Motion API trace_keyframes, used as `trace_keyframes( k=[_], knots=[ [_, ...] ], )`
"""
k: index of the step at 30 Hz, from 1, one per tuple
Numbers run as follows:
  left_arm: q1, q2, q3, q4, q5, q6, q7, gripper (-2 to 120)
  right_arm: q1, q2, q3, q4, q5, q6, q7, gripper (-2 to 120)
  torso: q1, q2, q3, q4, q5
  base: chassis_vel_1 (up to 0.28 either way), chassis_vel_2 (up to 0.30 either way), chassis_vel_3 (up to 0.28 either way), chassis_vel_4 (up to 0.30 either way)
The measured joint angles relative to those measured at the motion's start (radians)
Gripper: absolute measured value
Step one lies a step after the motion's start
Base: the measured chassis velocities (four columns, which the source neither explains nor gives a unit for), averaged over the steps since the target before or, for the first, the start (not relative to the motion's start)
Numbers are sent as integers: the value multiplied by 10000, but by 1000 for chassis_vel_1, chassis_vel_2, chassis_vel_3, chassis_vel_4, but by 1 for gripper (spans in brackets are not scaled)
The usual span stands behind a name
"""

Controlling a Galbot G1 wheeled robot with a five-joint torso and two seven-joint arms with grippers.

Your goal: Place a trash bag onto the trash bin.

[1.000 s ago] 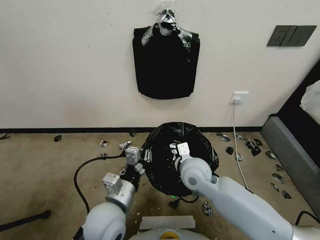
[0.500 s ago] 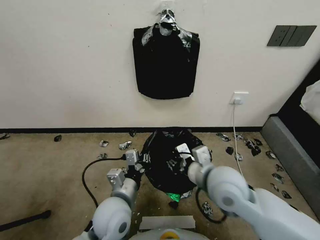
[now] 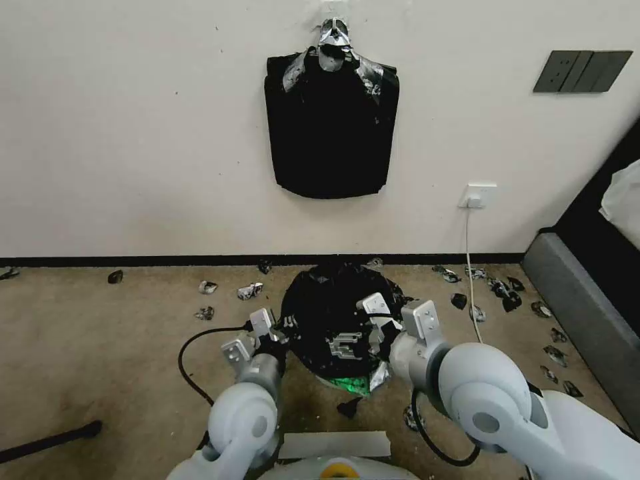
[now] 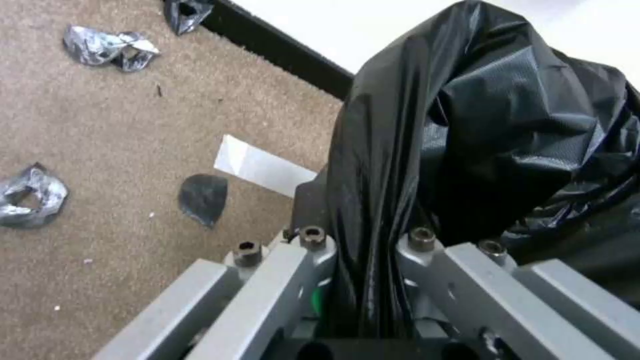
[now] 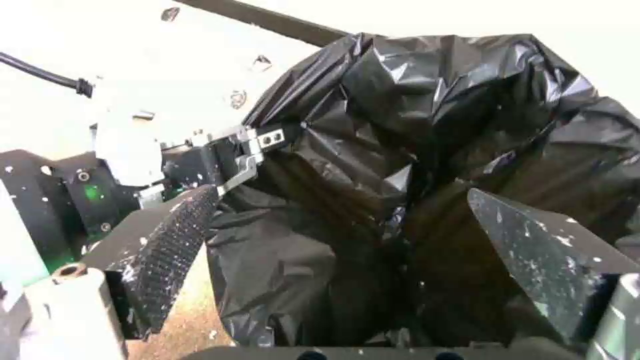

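The glossy black trash bag [image 3: 327, 310] is draped over the trash bin on the carpet in front of me, near the wall. The trash bin is hidden. My left gripper [image 3: 279, 331] is at the bag's left side, shut on a pinched fold of the trash bag [image 4: 480, 125], which runs down between its fingers [image 4: 313, 250]. My right gripper [image 3: 357, 340] is above the bag's front right. In the right wrist view it [image 5: 340, 200] stands open, its pads wide apart with loose folds of the trash bag [image 5: 413, 125] between them. The left gripper [image 5: 257, 150] shows beyond.
A flat bundle of black bags [image 3: 331, 120] hangs on the wall above. Torn black scraps [image 3: 507, 293] litter the carpet. A white cable [image 3: 477, 313] drops from a wall socket [image 3: 479, 195]. A grey furniture edge [image 3: 580, 320] runs along the right. White tape [image 3: 333, 445] marks the floor.
The left arm went down and the right arm rose. The bag went from a rounded dome to a lower, crumpled shape. The right wrist swung out to the right.
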Motion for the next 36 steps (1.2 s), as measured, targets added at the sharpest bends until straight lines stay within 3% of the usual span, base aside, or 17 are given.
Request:
trace_keyframes(
  k=[4,11,16,19,24,27,28,32,33,35,36],
  knots=[
    [-9,33,-20,55,25,78,-13,6,-19,38,31,-32,-4,4,10,100,0,0,0,0,0,0,0,0,0],
    [60,55,-26,-3,58,266,86,27,-85,51,174,-30,-5,11,35,100,0,0,0,1,-2,0,0,0,0],
    [197,163,-91,-264,467,283,694,48,-259,70,483,-13,-31,82,5,100,0,0,0,1,-2,0,0,0,0],
    [437,430,-176,-619,1378,176,1317,62,-832,223,1114,-150,-768,430,-546,100,0,0,0,1,-4,0,0,0,0],
    [909,756,-331,-932,2469,-28,1813,77,-1746,660,1859,-381,-1571,928,-847,100,0,0,0,0,-2,0,0,0,0],
    [1472,896,-667,-1136,3535,-592,2217,91,-2753,1252,2486,-616,-3309,1756,-1475,100,0,0,0,3,-5,0,0,0,0],
    [1472,896,-667,-1136,3535,-592,2217,91,-2753,1252,2486,-616,-3309,1756,-1475,100,0,0,0,3,-5,0,0,0,0],
    [2470,704,-1803,-1348,5760,-2414,3002,99,-4643,2547,3942,-1430,-7119,4308,-3112,100,0,0,0,2,-3,0,0,0,0],
    [2470,704,-1803,-1348,5760,-2414,3002,99,-4643,2547,3942,-1430,-7119,4308,-3112,100,0,0,0,2,-3,0,0,0,0],
    [3085,354,-2537,-1432,6820,-3276,3290,100,-5785,3367,4744,-1751,-8491,5689,-3626,100,0,0,-1,-2,-2,0,0,0,0],
    [3085,354,-2537,-1432,6820,-3276,3290,100,-5785,3367,4744,-1751,-8491,5689,-3626,100,0,0,-1,-2,-2,0,0,0,0]
  ],
)
